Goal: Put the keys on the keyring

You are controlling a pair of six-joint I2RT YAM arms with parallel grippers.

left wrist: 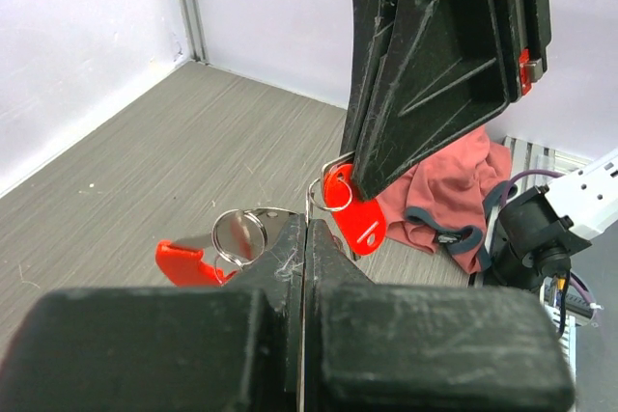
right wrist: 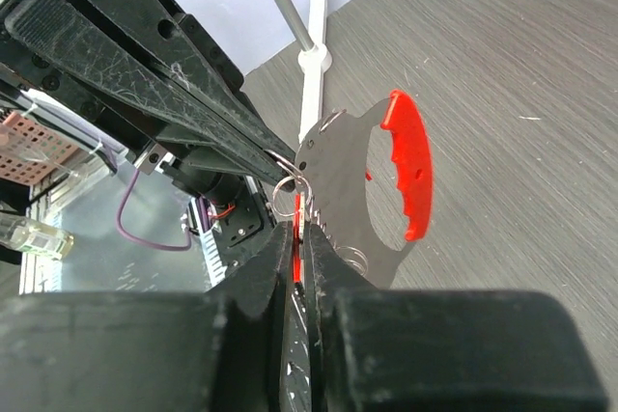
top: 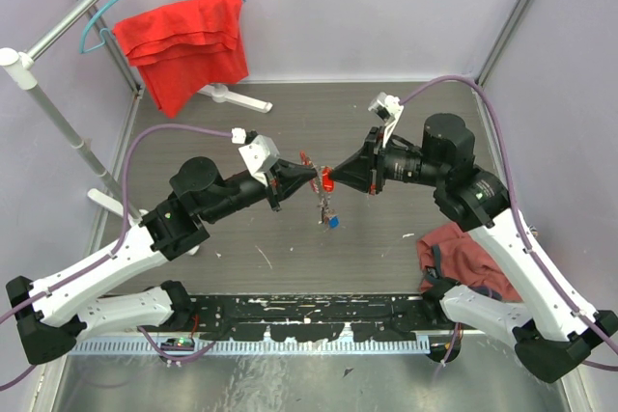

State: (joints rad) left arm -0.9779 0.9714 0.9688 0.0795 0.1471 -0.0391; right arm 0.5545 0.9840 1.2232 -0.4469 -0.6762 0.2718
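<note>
My left gripper (top: 309, 178) and right gripper (top: 335, 179) meet tip to tip above the table's middle. The left one (left wrist: 307, 227) is shut on a thin wire keyring (left wrist: 314, 192). From it hang a flat grey metal piece with a red plastic edge (right wrist: 406, 166), a small split ring (left wrist: 238, 235) and a blue tag (top: 331, 222). The right gripper (right wrist: 297, 227) is shut on a red plastic key tag (left wrist: 355, 211), whose small ring (right wrist: 287, 185) touches the keyring at the left fingertips. The key's metal blade is hidden.
A maroon cloth (top: 454, 250) lies by the right arm's base. A red cloth on a blue hanger (top: 183, 45) hangs from a rack at the back left, with its white foot (top: 237, 96) on the table. A black rail (top: 309, 311) runs along the near edge.
</note>
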